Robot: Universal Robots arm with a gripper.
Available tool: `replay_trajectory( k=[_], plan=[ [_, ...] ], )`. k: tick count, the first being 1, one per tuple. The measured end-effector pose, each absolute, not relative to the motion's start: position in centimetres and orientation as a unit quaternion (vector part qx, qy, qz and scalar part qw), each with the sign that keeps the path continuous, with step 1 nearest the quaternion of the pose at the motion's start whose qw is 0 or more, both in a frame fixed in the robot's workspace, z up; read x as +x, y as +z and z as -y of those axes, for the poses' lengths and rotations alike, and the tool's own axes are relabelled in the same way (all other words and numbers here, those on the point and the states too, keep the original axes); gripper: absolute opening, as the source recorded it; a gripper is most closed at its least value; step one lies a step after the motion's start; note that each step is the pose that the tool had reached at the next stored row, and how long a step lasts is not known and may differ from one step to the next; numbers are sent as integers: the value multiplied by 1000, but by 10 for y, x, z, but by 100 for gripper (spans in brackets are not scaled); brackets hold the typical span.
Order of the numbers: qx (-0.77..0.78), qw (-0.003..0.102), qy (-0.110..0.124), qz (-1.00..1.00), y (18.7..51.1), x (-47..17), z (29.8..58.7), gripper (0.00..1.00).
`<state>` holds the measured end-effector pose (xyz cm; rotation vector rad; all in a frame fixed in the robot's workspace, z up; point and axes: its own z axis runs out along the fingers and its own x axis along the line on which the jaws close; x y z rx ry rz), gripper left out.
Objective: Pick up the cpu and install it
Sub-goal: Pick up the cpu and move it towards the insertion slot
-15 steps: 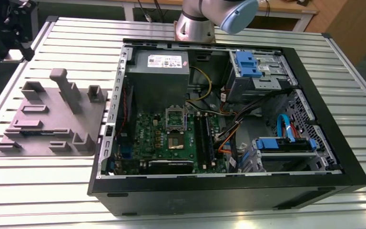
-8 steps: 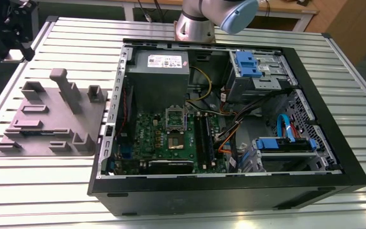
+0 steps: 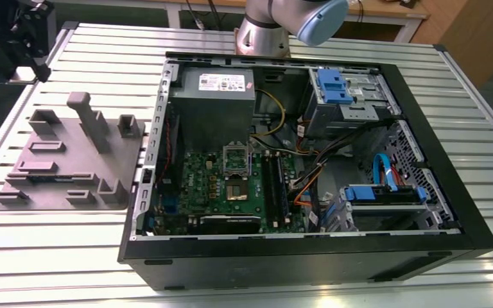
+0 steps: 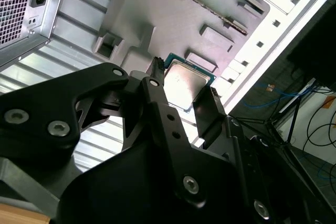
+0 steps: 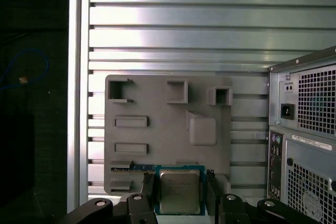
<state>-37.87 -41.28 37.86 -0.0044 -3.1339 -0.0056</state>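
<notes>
In the exterior view I see the open computer case (image 3: 307,256) lying on the slatted table (image 3: 486,128), with the grey holder plate (image 3: 67,160) just beside it on the exterior view's left. The green motherboard (image 3: 197,176) lies inside the case, and its metal-framed socket (image 3: 233,190) has a dark centre. My gripper (image 3: 25,72) is the dark shape at the upper left, past the far end of the holder plate and well apart from the socket. Something pale sits at its lower end, too small for me to identify from here.

The second wrist view gives me the grip. The cpu (image 4: 184,85) sits between the two black fingers (image 4: 157,93), silvery top towards the camera and a green rim around it. One finger meets one side and the other overlaps the opposite side, so I read the jaws as closed on the chip. The chip looks large against the holder plate's pockets behind it, which tells me it is raised off the plate. A corner of the case's rear panel is visible, off to the side.

In the first wrist view the cpu appears flat and square between the fingertips, in front of the holder plate's nearest edge. The back of the case stands beside the plate.
</notes>
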Motion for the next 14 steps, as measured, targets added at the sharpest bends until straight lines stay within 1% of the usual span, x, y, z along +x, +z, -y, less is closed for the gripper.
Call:
replay_trajectory(
  k=[14],
  plan=[
    [-1,4,-2,1000,379,-375,413,47]
  ],
)
